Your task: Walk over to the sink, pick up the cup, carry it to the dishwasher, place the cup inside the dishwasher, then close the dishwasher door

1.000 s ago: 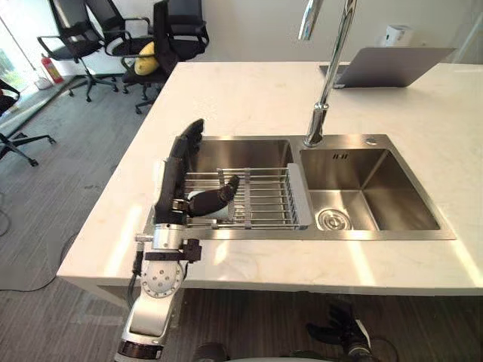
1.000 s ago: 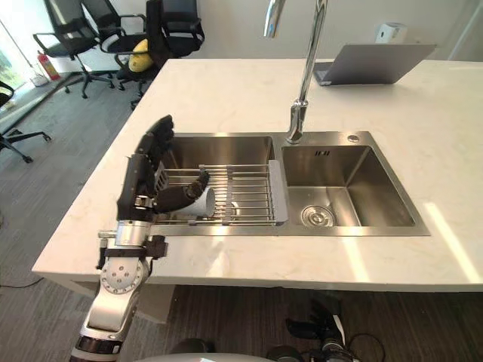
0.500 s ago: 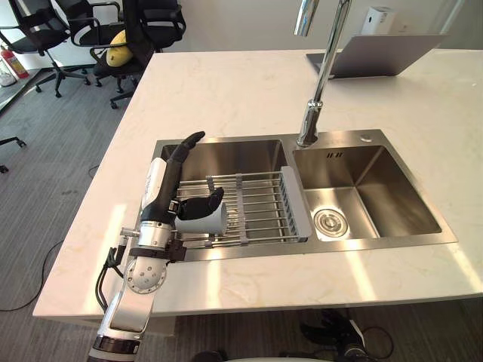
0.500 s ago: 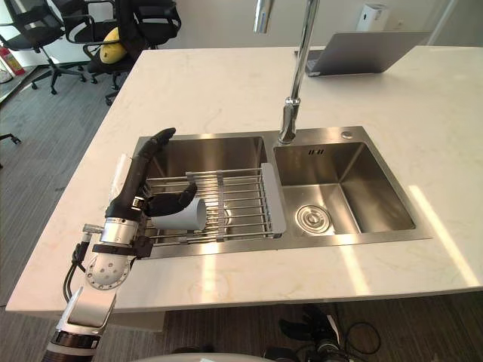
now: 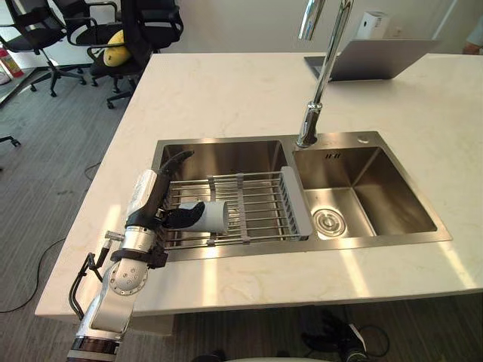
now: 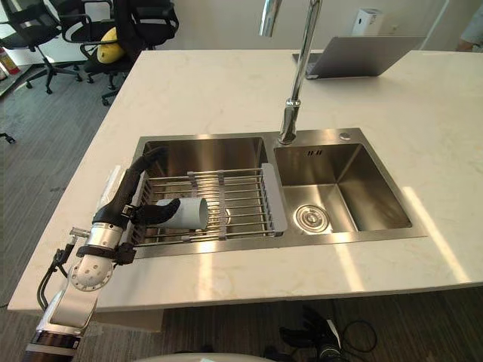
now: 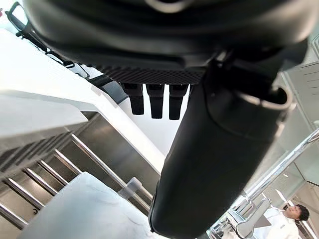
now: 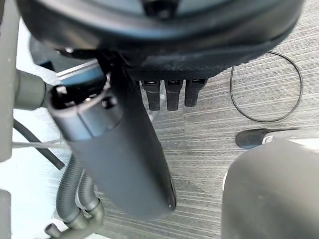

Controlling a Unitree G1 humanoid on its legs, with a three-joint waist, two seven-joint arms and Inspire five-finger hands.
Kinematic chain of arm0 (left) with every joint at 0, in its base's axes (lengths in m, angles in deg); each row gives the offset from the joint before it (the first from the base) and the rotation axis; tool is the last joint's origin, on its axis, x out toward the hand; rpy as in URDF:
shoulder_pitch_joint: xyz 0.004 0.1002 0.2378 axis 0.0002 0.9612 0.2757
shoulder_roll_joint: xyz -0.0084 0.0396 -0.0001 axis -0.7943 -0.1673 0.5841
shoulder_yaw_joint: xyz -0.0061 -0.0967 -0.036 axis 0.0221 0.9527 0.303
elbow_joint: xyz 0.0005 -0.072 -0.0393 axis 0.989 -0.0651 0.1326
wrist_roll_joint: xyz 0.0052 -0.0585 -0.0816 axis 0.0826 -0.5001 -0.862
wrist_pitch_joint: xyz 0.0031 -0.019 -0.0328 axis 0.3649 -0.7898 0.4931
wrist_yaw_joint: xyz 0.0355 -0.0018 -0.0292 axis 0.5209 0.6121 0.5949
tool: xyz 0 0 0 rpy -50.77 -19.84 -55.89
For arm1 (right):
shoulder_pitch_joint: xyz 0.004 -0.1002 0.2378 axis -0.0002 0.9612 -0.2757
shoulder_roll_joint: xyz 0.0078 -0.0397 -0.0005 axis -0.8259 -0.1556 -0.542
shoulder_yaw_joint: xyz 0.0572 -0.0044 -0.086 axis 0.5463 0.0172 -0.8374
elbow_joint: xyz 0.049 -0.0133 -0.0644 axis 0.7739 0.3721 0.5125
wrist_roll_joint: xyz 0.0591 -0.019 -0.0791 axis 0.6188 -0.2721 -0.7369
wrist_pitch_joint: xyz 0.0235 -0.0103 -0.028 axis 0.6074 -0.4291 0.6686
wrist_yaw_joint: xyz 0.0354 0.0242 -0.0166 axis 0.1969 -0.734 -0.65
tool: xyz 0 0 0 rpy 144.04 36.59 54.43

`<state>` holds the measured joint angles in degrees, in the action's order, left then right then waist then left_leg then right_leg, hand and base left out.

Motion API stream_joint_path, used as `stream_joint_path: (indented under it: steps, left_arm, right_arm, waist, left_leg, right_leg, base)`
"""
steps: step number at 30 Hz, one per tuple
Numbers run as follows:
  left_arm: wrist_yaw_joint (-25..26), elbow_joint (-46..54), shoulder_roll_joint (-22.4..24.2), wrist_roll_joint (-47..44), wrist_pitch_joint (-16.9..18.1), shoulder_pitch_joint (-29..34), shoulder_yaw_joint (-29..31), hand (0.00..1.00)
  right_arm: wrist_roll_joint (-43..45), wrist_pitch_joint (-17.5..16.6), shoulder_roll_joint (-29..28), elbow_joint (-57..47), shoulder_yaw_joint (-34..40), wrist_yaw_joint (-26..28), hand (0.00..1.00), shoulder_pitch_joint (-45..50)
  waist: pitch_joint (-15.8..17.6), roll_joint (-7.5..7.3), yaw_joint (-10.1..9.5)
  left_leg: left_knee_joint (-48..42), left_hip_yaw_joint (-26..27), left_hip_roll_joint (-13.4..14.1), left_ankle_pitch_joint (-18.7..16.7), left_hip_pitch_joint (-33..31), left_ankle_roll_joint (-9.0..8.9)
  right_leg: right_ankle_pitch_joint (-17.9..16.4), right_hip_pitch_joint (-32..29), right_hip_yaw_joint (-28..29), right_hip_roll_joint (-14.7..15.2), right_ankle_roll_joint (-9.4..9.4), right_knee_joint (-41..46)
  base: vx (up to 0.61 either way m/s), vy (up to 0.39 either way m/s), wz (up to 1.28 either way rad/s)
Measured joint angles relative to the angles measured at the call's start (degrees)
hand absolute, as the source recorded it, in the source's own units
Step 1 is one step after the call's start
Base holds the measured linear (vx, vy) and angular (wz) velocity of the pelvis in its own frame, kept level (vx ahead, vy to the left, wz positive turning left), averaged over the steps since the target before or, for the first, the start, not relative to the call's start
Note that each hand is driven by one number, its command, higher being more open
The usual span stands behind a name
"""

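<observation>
Hanging idle over grey plank floor [image 8: 214, 139], fingers relaxed: dark right hand [image 8: 164, 30]. At white stone counter [image 5: 226, 98] edge, dark left hand [image 5: 155, 197] spread, thumb laid on the one pale cylindrical cup [image 5: 213, 216], fingers not yet wrapped, seemingly lining up a grasp. Cup lying sideways on one steel wire rack [image 5: 264, 207], likely for draining. Beyond: two steel basins [image 5: 377, 196], one chrome tap [image 5: 311, 124], one grey laptop [image 5: 377, 59].

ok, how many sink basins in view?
2. Left basin holds the wire rack with the cup lying on it; right basin, with the drain, adjoins it. None seems hidden.
</observation>
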<state>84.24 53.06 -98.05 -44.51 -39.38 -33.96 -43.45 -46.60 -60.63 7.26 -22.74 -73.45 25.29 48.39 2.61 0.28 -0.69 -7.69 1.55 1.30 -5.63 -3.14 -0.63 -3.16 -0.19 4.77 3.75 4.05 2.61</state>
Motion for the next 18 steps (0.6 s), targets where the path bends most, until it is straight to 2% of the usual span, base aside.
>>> stream_joint_path:
  steps: [7, 11, 18]
  left_arm:
    - [0.08, 0.0, -0.82, -0.06, 0.02, 3.24, 3.44, 0.9]
    - [-0.36, 0.01, -2.51, -0.07, 0.04, 5.59, 3.51, 0.9]
    - [-2.22, 0.01, -3.18, 0.07, 0.24, 6.11, 2.38, 0.9]
  right_arm:
    - [-0.18, 0.0, 0.09, 0.0, -0.78, -0.1, 0.9, 0.05]
    - [-0.65, 0.0, 0.13, 0.01, -0.8, -0.11, 0.9, 0.18]
    - [-0.73, 0.0, 0.31, 0.01, -1.83, -0.23, 0.9, -0.02]
  waist:
    - [-0.84, 0.06, -0.2]
    - [-0.96, 0.02, -0.23]
    - [-1.06, 0.04, -0.19]
  left_leg:
    - [3.77, -0.87, -0.31, 2.77, 1.3, -0.09]
    - [4.94, -1.3, -0.33, 3.52, 1.71, -0.17]
    - [5.49, -2.04, -0.43, 3.63, 1.99, -0.19]
  right_leg:
    - [1.16, 0.48, -0.89, 0.29, 0.16, -1.49]
    - [1.35, 0.73, -1.35, 0.28, 0.14, -1.86]
    - [1.35, 1.5, -2.08, 0.31, 0.14, -2.61]
  base:
    - [-0.07, -0.005, 0.07]
    - [-0.03, -0.009, 0.06]
    - [0.03, -0.006, 0.05]
